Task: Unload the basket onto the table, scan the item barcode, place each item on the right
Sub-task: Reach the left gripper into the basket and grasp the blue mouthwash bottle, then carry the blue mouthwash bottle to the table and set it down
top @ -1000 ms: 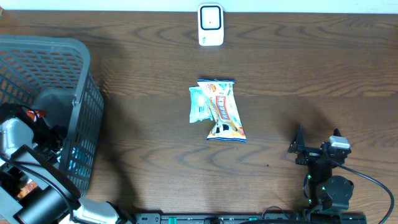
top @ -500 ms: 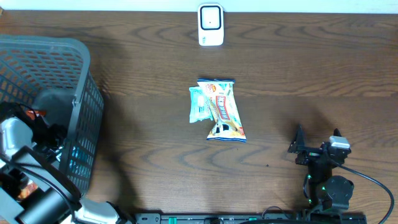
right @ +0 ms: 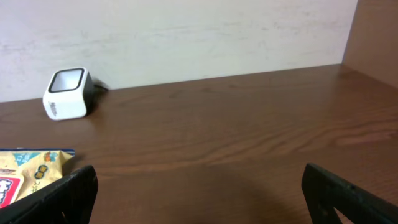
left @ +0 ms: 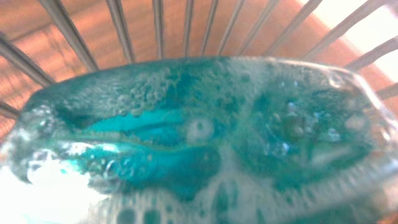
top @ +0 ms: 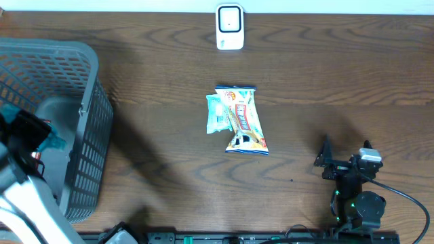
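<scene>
- The left gripper hangs over the near end of a grey mesh basket at the counter's left edge. Its jaws are clenched across a teal packet, whose ends stick out on either side of them.
- In the left wrist view, the teal packet fills almost the whole frame. It is clear and wrinkled, with the basket's bars fanned out behind it. The jaws themselves cannot be seen in this view.
- A small white scanner stands at the far edge of the counter near the middle, well apart from the packet and the basket.
- Two snack packets lie overlapping in the middle of the counter, a pale one under an orange-printed one.
- The right gripper is held above the near right of the counter, its jaws released wide with nothing between them.
- The right wrist view looks past the right gripper across bare wood to the scanner by the wall. A corner of a snack packet shows at the left.
</scene>
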Action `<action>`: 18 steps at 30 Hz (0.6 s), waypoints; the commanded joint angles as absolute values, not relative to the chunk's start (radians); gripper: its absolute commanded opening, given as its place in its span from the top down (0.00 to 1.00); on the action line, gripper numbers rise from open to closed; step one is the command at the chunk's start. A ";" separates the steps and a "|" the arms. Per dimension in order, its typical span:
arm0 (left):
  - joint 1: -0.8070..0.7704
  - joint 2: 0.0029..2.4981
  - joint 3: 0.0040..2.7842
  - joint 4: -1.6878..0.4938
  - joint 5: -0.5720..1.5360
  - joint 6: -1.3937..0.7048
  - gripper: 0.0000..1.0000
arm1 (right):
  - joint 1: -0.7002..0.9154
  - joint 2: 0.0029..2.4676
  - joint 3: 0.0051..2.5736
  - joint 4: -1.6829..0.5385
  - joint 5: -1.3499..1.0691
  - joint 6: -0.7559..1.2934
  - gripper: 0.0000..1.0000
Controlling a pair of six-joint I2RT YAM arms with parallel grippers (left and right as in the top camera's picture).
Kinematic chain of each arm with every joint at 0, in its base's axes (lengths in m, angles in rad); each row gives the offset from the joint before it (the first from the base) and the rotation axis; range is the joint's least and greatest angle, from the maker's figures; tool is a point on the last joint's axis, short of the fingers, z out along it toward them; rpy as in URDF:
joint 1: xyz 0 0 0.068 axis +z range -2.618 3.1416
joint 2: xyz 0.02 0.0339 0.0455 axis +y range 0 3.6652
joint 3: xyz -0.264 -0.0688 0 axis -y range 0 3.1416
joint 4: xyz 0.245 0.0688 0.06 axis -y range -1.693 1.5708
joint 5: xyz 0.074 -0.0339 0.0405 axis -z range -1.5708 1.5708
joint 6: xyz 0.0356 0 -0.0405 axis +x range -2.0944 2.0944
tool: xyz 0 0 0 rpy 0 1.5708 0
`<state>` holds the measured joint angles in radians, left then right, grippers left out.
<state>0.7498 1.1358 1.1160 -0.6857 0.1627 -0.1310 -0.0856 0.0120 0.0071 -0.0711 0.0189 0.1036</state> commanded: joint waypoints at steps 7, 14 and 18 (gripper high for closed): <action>0.680 0.667 1.151 -0.462 0.522 -0.371 0.51 | -0.079 0.007 0.006 -0.075 0.024 0.116 0.01; 0.548 0.600 1.149 -0.390 0.755 -0.522 0.51 | -0.079 0.007 0.006 -0.075 0.024 0.115 0.01; 0.446 0.618 1.131 -0.437 0.778 -0.514 0.51 | -0.079 0.007 0.006 -0.075 0.024 0.115 0.01</action>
<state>0.5102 0.6003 1.1316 -0.4316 0.6926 -0.4747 -0.0856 0.0120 0.0071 -0.0708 0.0185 0.1036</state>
